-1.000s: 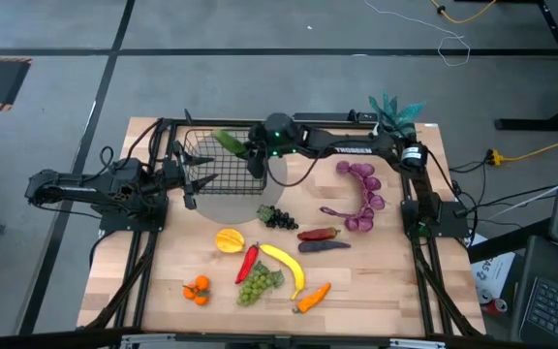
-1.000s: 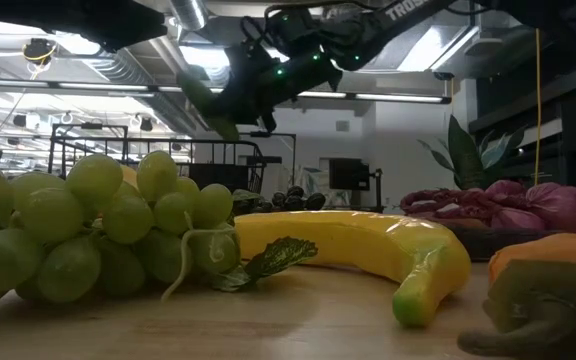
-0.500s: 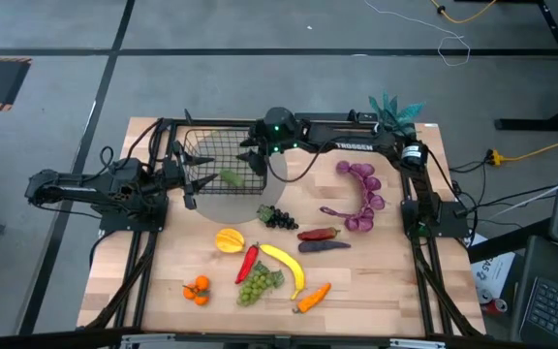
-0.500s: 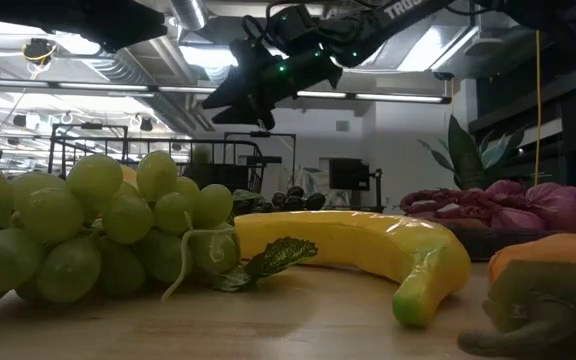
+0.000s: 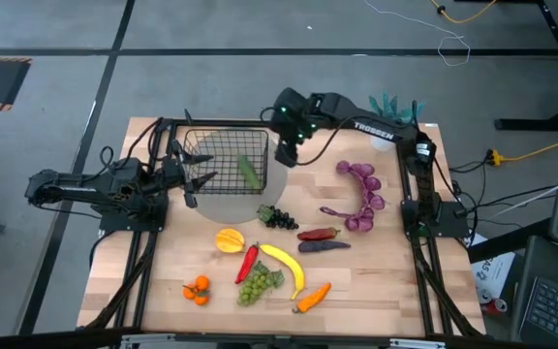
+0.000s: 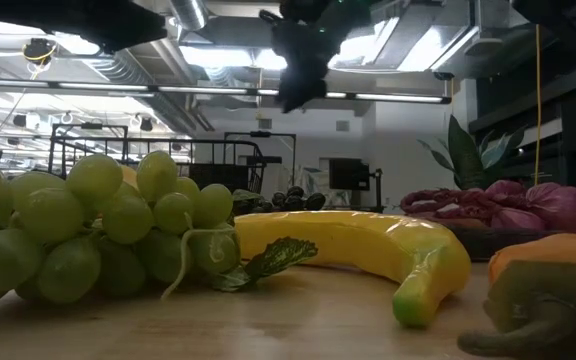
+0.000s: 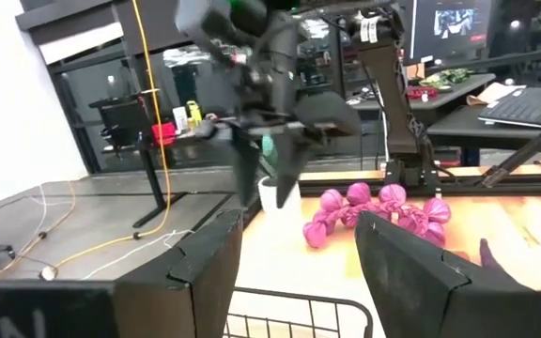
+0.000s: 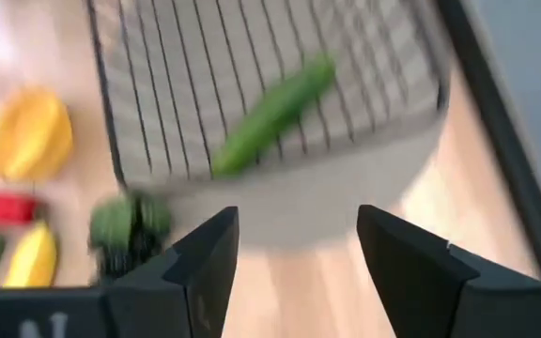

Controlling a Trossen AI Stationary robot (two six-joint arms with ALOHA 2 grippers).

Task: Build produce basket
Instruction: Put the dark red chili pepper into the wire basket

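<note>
Now empty, part-open right gripper [image 5: 288, 155]

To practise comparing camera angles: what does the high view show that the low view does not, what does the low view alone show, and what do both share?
Only the high view shows the cucumber lying inside the basket, the left gripper at the basket's edge, and the oranges. Only the low view shows the room's ceiling lights. Both show the banana, the green grapes and the open right gripper.

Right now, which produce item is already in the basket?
Only the green cucumber: it lies inside the black wire basket. All other produce still sits on the table.
</note>
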